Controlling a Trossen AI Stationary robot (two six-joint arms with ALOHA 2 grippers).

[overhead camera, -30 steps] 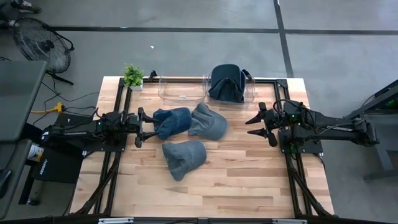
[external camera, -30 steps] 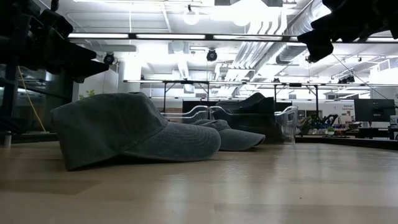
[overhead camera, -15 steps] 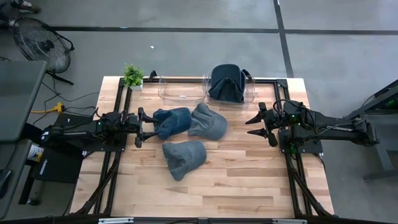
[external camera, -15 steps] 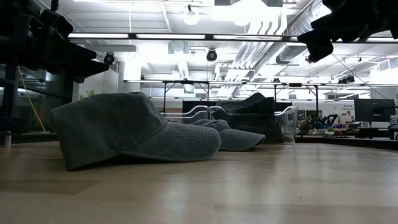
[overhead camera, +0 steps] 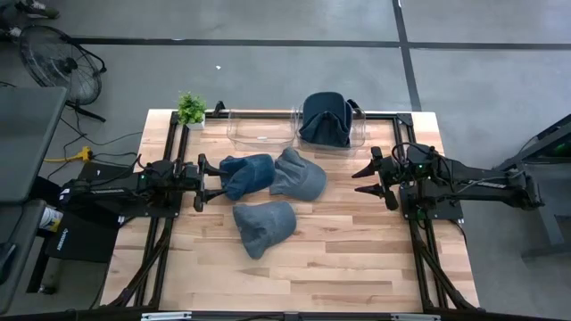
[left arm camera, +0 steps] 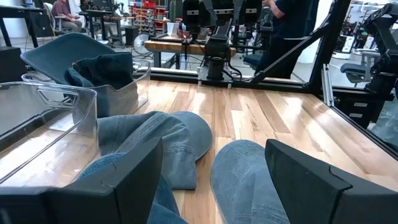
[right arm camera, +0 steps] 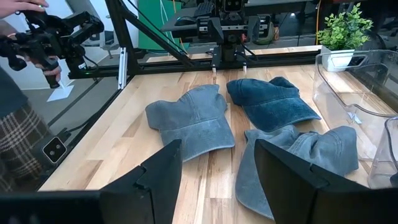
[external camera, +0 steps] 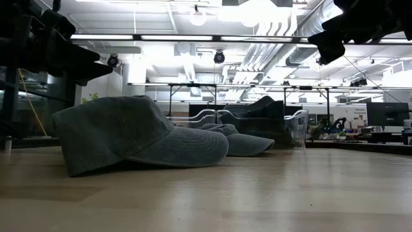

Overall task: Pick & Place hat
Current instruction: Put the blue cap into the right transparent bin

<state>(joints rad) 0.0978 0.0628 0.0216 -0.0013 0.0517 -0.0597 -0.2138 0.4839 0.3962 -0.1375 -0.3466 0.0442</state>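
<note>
Dark-blue hat (overhead camera: 247,171) just beside the spread left claw (overhead camera: 204,181), right claw (overhead camera: 372,177) likewise spread, well apart.

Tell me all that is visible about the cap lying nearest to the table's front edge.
The front cap is grey-blue, of faded, washed-looking cloth, with stitched panels and a curved brim. It lies crown up on the wooden table, apart from both grippers. In the high view its back edge comes close to the darker cap; whether they touch is unclear.
</note>
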